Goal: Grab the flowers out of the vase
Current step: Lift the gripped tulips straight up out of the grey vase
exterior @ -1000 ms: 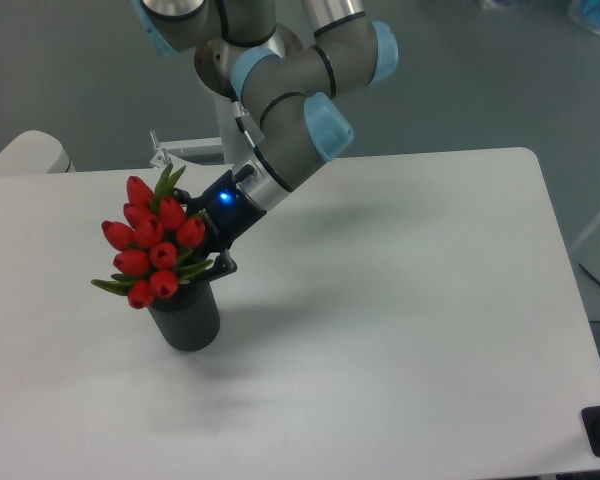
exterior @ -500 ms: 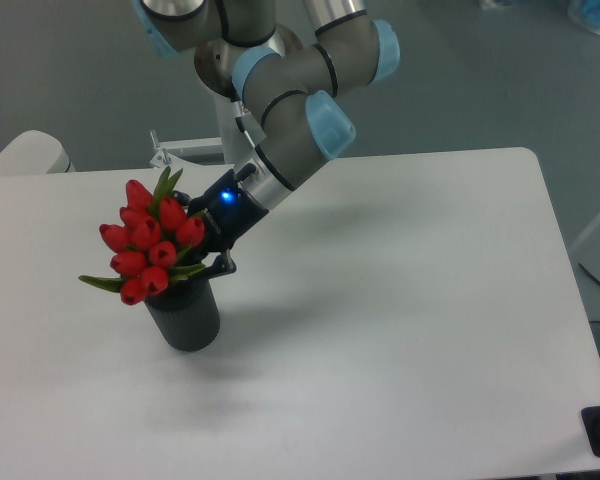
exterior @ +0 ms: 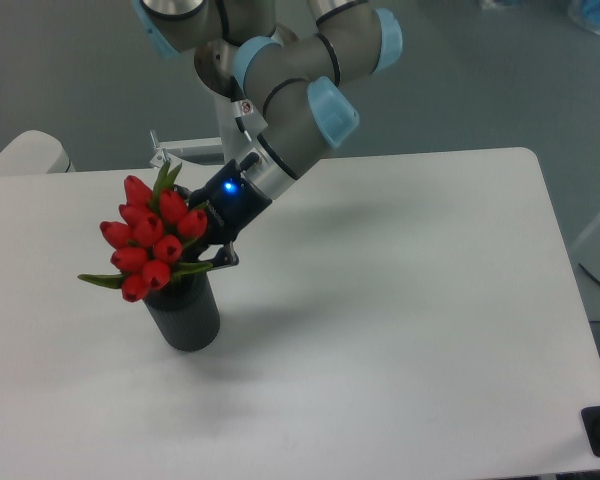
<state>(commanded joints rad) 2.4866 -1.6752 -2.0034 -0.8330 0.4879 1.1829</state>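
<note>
Since the earlier frames the flowers (exterior: 150, 240) have risen a little and the arm's wrist has lifted with them — the bunch now sits slightly higher over the vase (exterior: 185, 315). Red tulip buds lean to the left of the vase's mouth, with one green leaf jutting out low on the left side; the stems are hidden, so whether they have cleared the rim cannot be told. At the right side of the bunch the gripper (exterior: 208, 253) is clamped on the flowers just above the vase top, its dark fingers partly hidden behind buds and leaves, a blue light glowing on its body. Upright, the dark grey vase stands on the white table (exterior: 400, 330), left of centre.
</note>
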